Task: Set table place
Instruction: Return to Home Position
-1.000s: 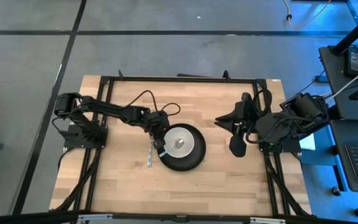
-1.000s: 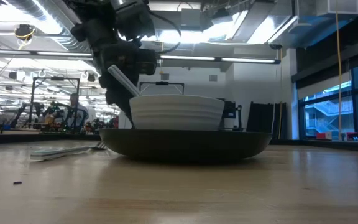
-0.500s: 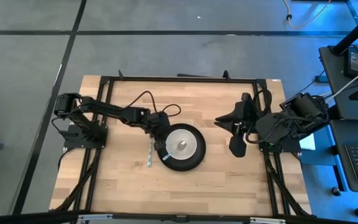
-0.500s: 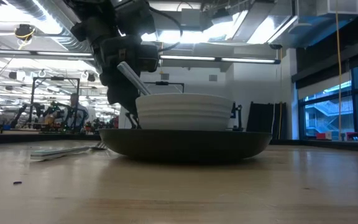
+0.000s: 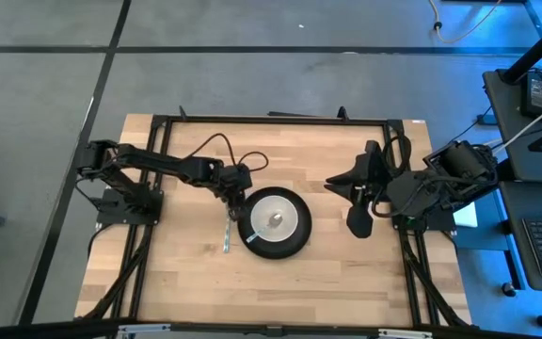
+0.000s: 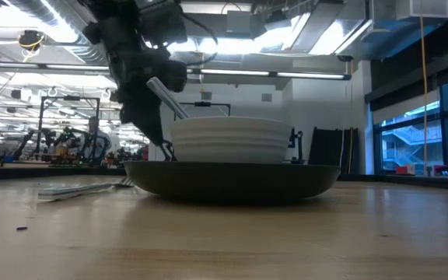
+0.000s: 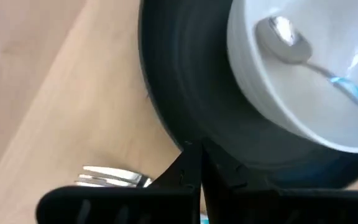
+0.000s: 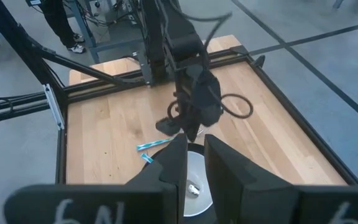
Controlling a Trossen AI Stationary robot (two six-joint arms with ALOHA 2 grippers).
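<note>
The left gripper [image 5: 234, 197] hovers at the black plate's [image 5: 291, 248] left rim, jaws closed on nothing. The right gripper [image 5: 358, 224] hangs right of the plate, jaws barely parted, empty.

You have the table [image 5: 186, 273] flat and level: a large rectangular top of light, pale-brown wood planks, edged by a thin black metal frame. It fills the middle of the high view, long side across.
</note>
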